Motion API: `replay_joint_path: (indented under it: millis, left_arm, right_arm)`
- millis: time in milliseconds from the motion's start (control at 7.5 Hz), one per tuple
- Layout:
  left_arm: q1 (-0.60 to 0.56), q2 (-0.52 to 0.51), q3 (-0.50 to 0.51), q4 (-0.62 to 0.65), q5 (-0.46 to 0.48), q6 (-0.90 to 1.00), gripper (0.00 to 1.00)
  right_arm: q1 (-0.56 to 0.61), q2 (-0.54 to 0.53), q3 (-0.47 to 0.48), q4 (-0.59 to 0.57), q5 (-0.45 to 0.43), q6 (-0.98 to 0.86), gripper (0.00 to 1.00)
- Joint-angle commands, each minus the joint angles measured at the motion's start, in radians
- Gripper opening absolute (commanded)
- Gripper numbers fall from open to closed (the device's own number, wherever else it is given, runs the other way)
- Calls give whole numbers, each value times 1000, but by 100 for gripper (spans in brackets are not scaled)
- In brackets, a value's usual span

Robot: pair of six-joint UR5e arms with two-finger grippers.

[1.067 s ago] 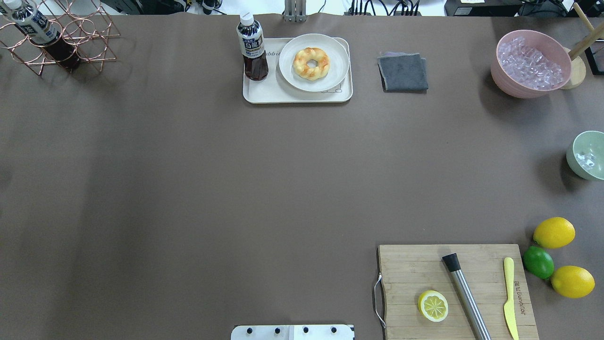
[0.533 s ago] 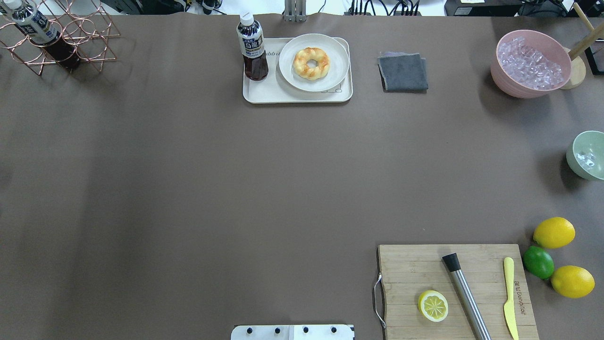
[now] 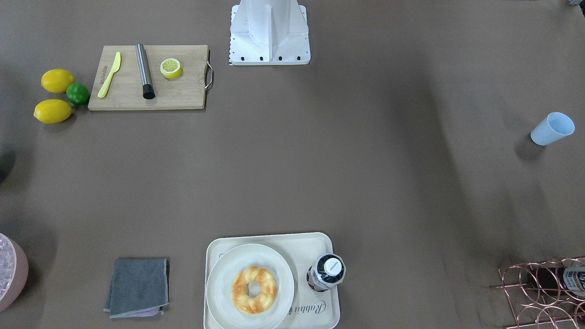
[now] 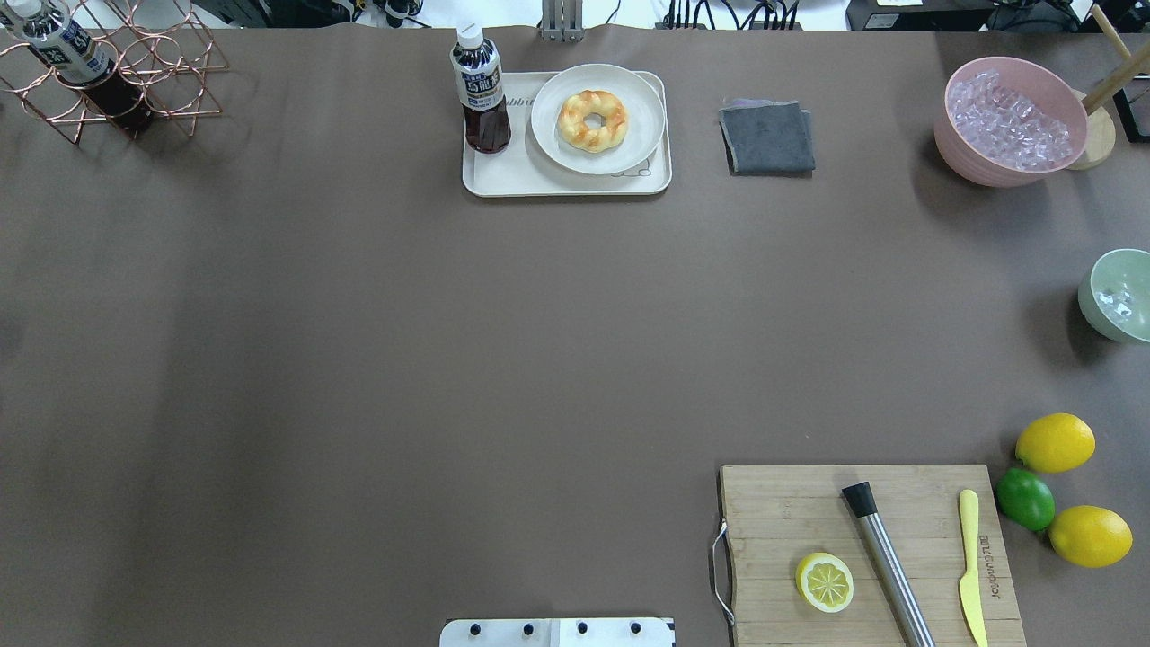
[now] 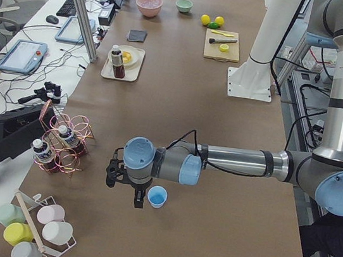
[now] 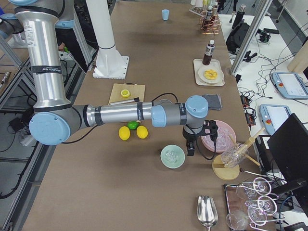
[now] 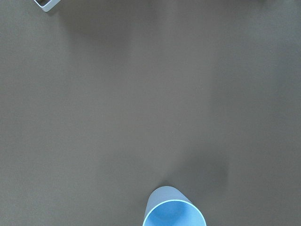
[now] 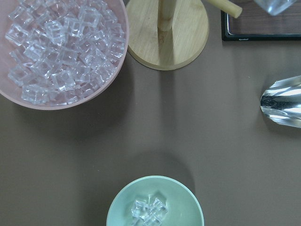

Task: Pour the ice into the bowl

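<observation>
The mint-green bowl [image 8: 181,189] sits on the brown table at the far right [image 4: 1090,307], with a handful of small clear ice cubes [image 8: 149,210] in its bottom. In the exterior right view my right gripper [image 6: 190,150] hangs just beside the bowl [image 6: 163,161], between it and the pink tub [image 6: 217,136]; I cannot tell whether it is open or shut. In the exterior left view my left gripper [image 5: 138,199] hangs next to the upright light blue cup [image 5: 157,196]; I cannot tell its state. No fingers show in either wrist view.
The pink tub [image 4: 952,148] of clear pieces and a wooden stand [image 8: 167,33] stand behind the bowl, and a metal scoop [image 8: 282,101] lies to its right. Lemons and a lime [image 4: 1024,499], a cutting board [image 4: 791,512], a tray [image 4: 503,180] and a grey cloth [image 4: 766,135] also lie on the table.
</observation>
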Motion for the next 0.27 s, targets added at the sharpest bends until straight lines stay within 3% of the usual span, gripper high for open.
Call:
replay_joint_path:
  millis: [0, 133]
  left_arm:
    - [1, 2, 0, 0, 0, 0, 97]
    - [1, 2, 2, 2, 0, 0, 97]
  right_arm:
    - [-1, 4, -9, 0, -19, 1, 99]
    - [-1, 6, -13, 0, -19, 1, 99]
